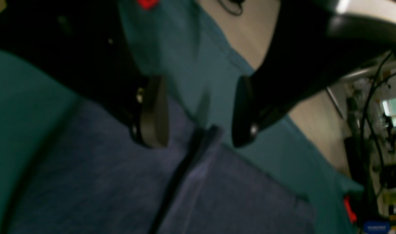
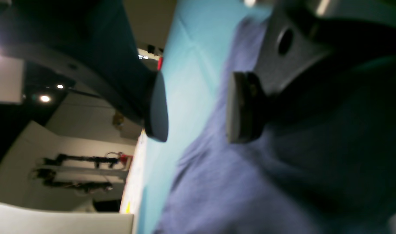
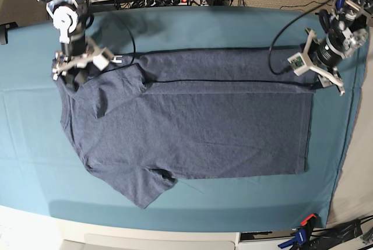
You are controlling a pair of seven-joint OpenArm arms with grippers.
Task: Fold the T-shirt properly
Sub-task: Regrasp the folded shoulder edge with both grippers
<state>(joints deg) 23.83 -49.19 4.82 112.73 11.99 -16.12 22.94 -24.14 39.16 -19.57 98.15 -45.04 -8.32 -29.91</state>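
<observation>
- Base view: the T-shirt (image 3: pixel 198 127) lies flat on the teal cloth (image 3: pixel 29 145), spread across the middle of the table, neck end toward the left edge, hem toward the right edge.
- The far long side of the T-shirt is folded over toward the centre; the fold forms a straight dark line running left to right.
- One sleeve (image 3: pixel 148 189) points toward the near edge; the other sleeve (image 3: pixel 116 90) lies folded onto the body near the far-left corner.
- The right gripper (image 3: pixel 87 63) sits over the far-left shoulder area of the T-shirt. Right wrist view: its pads (image 2: pixel 157 107) stand apart with only cloth and T-shirt showing between them; nothing is held.
- The left gripper (image 3: pixel 323 78) sits at the far-right corner of the T-shirt, at the hem end of the fold. Left wrist view: its pads (image 1: pixel 154 112) are spread wide above the T-shirt corner (image 1: pixel 214 130); nothing is held.
- A black cable (image 3: pixel 280 40) loops over the cloth beside the left arm.
</observation>
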